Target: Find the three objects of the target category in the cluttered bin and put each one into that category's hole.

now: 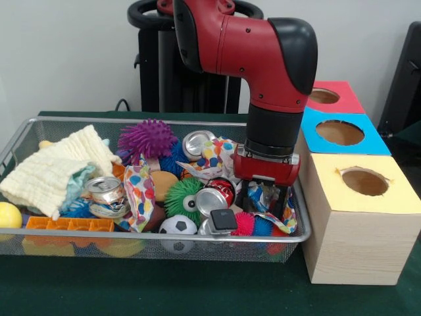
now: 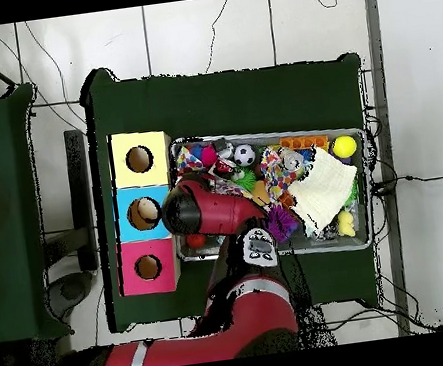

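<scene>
A wire mesh bin holds a jumble of things. Among them are crushed silver cans, a red can, a purple spiky ball, a green spiky ball, a pink spiky ball and a small soccer ball. My gripper is lowered into the bin's right end, down among patterned wrapping paper, just right of the red can. From overhead, the red arm hides the gripper and the bin's left part.
Three boxes with round holes stand beside the bin: yellow, blue, red. A cream cloth, an orange tray, a yellow ball and a black block also lie in the bin.
</scene>
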`<action>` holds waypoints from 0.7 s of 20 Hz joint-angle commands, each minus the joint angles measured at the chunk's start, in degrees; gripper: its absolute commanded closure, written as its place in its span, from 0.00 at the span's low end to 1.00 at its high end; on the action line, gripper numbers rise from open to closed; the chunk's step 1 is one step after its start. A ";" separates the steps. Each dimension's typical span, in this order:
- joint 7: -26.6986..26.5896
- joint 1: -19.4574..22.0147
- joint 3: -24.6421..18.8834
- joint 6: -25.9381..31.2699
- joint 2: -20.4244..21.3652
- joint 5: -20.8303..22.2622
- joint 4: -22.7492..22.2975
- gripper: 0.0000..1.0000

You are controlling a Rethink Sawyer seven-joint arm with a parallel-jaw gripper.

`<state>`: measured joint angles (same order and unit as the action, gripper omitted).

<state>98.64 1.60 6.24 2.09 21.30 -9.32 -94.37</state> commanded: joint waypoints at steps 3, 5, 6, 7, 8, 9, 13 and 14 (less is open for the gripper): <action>5.95 1.31 0.36 10.35 -4.32 0.28 1.76 0.00; 6.12 1.08 0.58 10.79 -4.31 0.21 2.05 0.00; 6.28 0.86 0.79 11.03 -4.29 0.15 2.16 0.00; 6.49 0.77 0.88 11.05 -4.26 0.09 2.15 0.00; 6.79 0.54 1.14 10.88 -4.03 0.08 1.86 0.00; 7.04 0.37 1.28 10.44 -3.69 0.13 1.55 0.00; 7.27 0.31 1.31 9.84 -3.30 0.32 0.96 0.00; 7.19 0.38 1.27 9.89 -3.30 0.32 1.12 0.00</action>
<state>98.64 1.26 6.91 4.64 21.30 -9.32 -93.41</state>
